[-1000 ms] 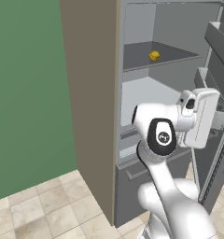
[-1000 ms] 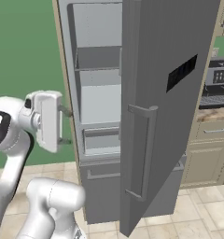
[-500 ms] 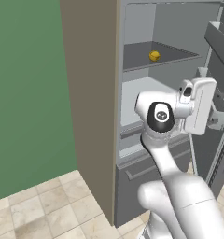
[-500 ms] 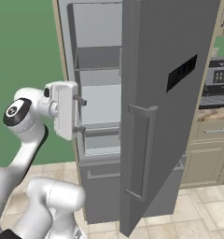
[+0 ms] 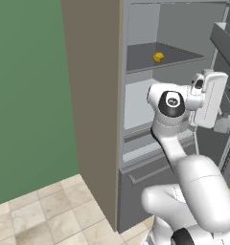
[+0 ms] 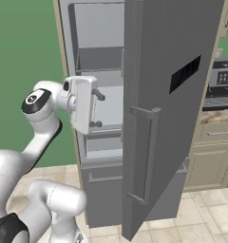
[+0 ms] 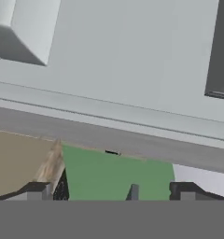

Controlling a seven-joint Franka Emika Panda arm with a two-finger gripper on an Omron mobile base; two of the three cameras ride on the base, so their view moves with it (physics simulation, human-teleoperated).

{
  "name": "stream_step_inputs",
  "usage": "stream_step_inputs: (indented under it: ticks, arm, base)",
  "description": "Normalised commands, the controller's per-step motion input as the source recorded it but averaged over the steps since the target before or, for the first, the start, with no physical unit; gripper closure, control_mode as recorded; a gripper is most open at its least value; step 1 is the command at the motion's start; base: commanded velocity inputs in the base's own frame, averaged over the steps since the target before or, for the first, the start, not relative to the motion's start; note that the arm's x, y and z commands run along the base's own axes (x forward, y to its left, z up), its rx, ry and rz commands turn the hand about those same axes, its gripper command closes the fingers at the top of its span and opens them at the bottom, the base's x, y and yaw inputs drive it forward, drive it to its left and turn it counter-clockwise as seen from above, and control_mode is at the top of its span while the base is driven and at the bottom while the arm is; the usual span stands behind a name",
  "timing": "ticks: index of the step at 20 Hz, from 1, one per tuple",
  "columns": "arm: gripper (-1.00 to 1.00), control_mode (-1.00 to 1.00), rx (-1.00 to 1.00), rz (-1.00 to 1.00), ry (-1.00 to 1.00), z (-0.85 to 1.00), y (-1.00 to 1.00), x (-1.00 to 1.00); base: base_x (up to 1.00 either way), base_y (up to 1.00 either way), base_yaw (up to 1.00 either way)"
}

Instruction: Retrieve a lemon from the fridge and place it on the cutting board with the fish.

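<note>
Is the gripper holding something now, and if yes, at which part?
Nothing is held. The gripper is open and empty in front of the open fridge. The lemon lies on an upper shelf, above the gripper.

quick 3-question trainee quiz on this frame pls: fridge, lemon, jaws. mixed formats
1. True or false: the lemon is already held between the jaws.
2. Multiple choice: where does the lemon sit? A) in the bottom drawer B) on a shelf inside the fridge, higher than the gripper C) on the floor tiles
3. Short answer: is the fridge door open or closed, and how do the jaws stand?

Key
1. False. It lies alone on the shelf, apart from the gripper.
2. B
3. The door is open; the jaws stand wide apart with nothing between them.
</note>
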Motion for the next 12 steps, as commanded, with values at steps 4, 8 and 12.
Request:
stream_step_inputs:
  ticks: [4, 8, 12]
  arm:
    - [-1.00, -1.00, 0.00, 0.00, 0.00, -0.01, -0.41, 0.00]
    - [-1.00, -1.00, 0.00, 0.00, 0.00, -0.04, -0.39, 0.01]
    - [-1.00, -1.00, 0.00, 0.00, 0.00, -0.16, -0.33, 0.01]
  base:
    - [0.00, 0.00, 0.00]
    - [0.00, 0.00, 0.00]
    - [0.00, 0.00, 0.00]
